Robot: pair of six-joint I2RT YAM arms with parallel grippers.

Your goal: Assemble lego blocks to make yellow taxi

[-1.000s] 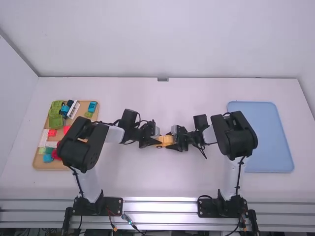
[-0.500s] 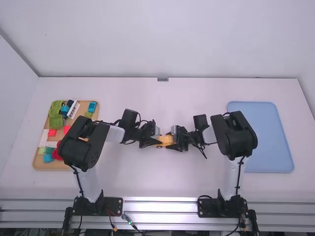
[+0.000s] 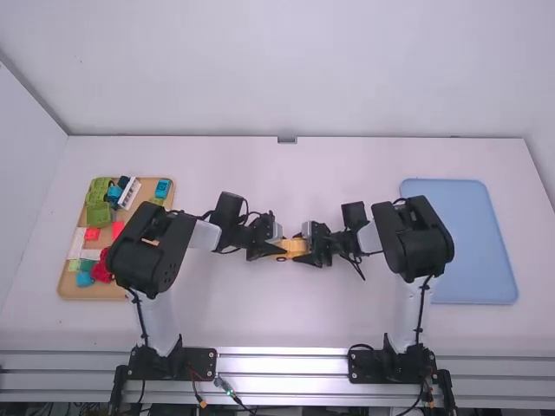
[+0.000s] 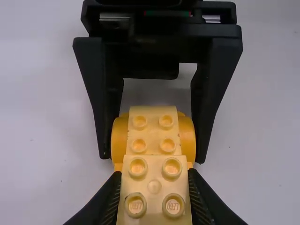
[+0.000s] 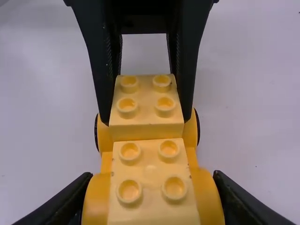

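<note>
The left tool (image 3: 277, 251) clasps a studded, two-tone yellow car (image 5: 151, 185).

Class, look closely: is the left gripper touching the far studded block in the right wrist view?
Touching. The right wrist view shows the left gripper's fingers against opposite sides of the studded block.

White table (image 3: 277, 325), pale back wall (image 3: 295, 69) (softly lit, greyish), white side wall (image 3: 24, 182).

A white table (image 3: 282, 321) bears a tan tray (image 3: 68, 281) left; a blue tray (image 3: 460, 238) right.
</note>
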